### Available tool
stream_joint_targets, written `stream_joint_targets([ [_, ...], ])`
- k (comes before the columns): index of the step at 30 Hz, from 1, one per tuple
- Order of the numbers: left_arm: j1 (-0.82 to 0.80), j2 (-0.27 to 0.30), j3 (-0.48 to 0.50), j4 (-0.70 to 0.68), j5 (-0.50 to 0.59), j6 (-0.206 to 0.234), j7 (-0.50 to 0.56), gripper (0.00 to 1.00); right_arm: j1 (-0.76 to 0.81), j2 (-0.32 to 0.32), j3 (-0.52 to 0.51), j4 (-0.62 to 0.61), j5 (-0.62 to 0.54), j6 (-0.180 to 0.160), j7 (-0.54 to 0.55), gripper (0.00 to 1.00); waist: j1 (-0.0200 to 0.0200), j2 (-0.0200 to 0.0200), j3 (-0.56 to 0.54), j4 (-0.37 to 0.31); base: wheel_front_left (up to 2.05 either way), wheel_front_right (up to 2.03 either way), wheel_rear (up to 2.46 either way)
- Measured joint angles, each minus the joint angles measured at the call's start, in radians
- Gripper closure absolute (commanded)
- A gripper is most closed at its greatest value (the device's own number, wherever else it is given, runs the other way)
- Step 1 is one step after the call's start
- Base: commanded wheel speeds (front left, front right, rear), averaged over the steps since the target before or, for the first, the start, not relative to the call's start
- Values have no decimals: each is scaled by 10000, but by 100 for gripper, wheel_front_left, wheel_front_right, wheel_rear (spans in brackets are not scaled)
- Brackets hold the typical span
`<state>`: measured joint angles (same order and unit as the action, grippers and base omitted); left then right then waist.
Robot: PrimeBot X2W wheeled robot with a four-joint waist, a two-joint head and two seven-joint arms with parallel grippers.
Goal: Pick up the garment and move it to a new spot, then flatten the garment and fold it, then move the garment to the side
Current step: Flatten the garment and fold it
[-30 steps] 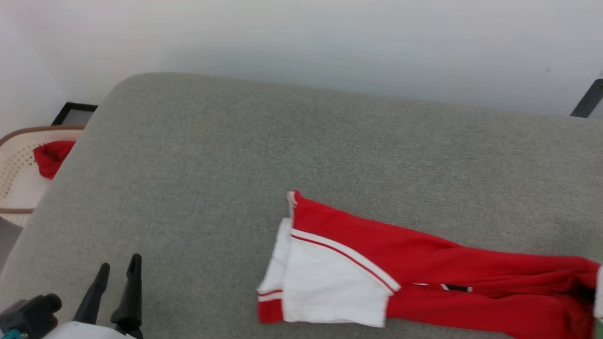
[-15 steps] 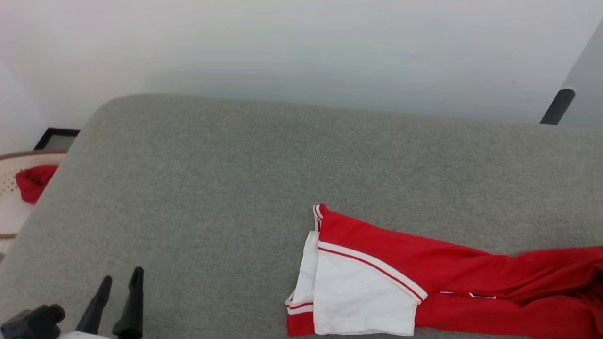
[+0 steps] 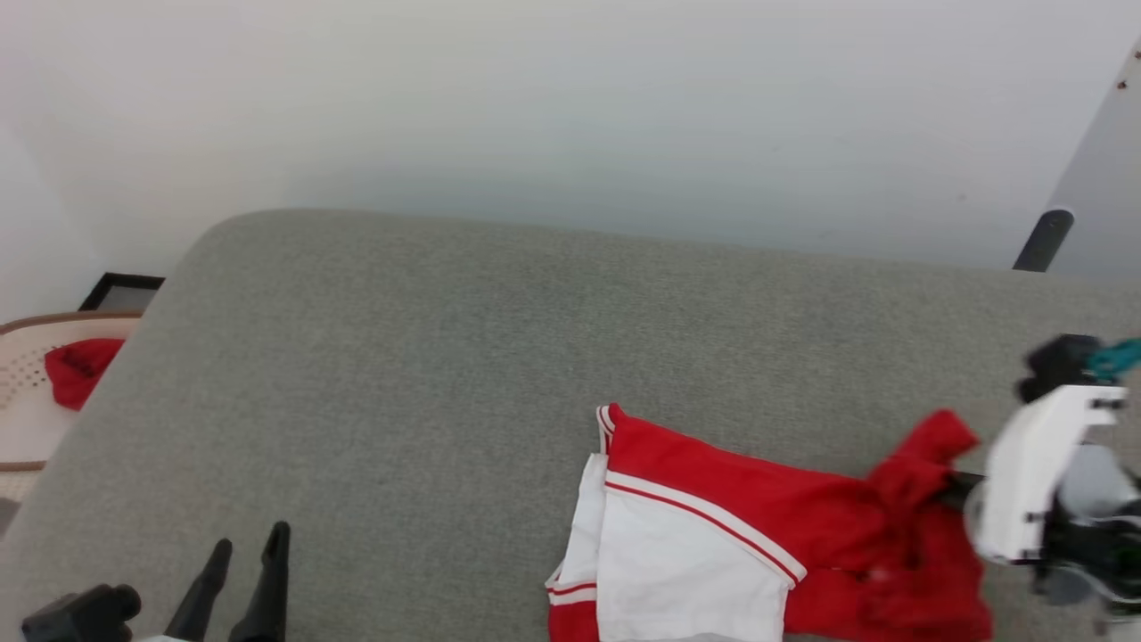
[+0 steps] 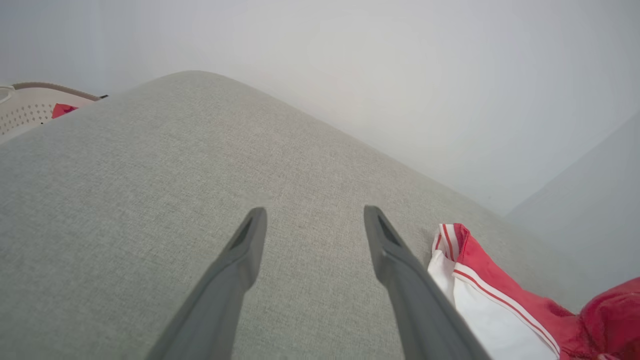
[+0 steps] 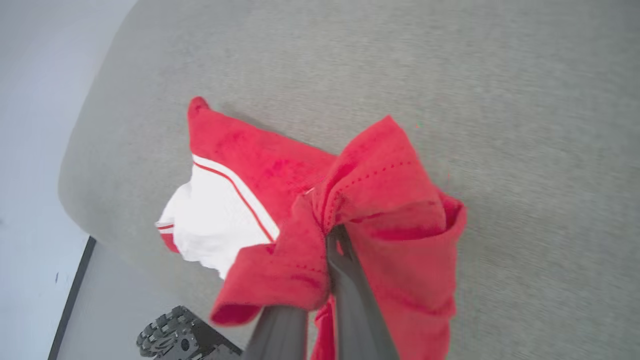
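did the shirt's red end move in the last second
Yes: the right gripper pulled the shirt's end up off the cushion, toward its white sleeve.

The garment (image 3: 713, 526) lies on the near right part of the cushion (image 3: 428, 357), its sleeve end toward the middle and its right end bunched up off the surface around the pinched-together fingers of the right gripper (image 5: 336, 245), which reaches in from the cushion's right side. The left gripper (image 3: 251, 537) hovers over the cushion's near left corner, well apart from the garment, fingers spread and pointing toward the wall (image 3: 570, 107) behind. Beyond the cushion's left edge stands a basket (image 3: 27, 419) with a cloth (image 3: 78, 370) in it, a frame (image 3: 120, 292) just behind it, and a post (image 3: 1038, 239) rises behind the far right.
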<state>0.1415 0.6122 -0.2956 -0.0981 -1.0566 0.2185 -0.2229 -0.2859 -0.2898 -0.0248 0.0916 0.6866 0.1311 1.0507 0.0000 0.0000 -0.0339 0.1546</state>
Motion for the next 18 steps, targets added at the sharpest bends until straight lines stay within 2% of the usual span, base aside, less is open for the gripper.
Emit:
stream_joint_targets([
  [4,-93,-90,-165,65,2,-42,96,0,-137,796,571,-364,-211,0,6,100,0,0,-54,217,0,0,0],
  [9,-419,-272,-412,211,15,-167,201,0,-497,1684,1258,-90,-633,0,-318,100,0,0,-78,564,0,0,0],
  [18,-976,-617,-899,662,113,-405,420,0,-888,2242,2006,1590,-1455,0,-1476,100,0,0,-41,1289,0,0,0],
])
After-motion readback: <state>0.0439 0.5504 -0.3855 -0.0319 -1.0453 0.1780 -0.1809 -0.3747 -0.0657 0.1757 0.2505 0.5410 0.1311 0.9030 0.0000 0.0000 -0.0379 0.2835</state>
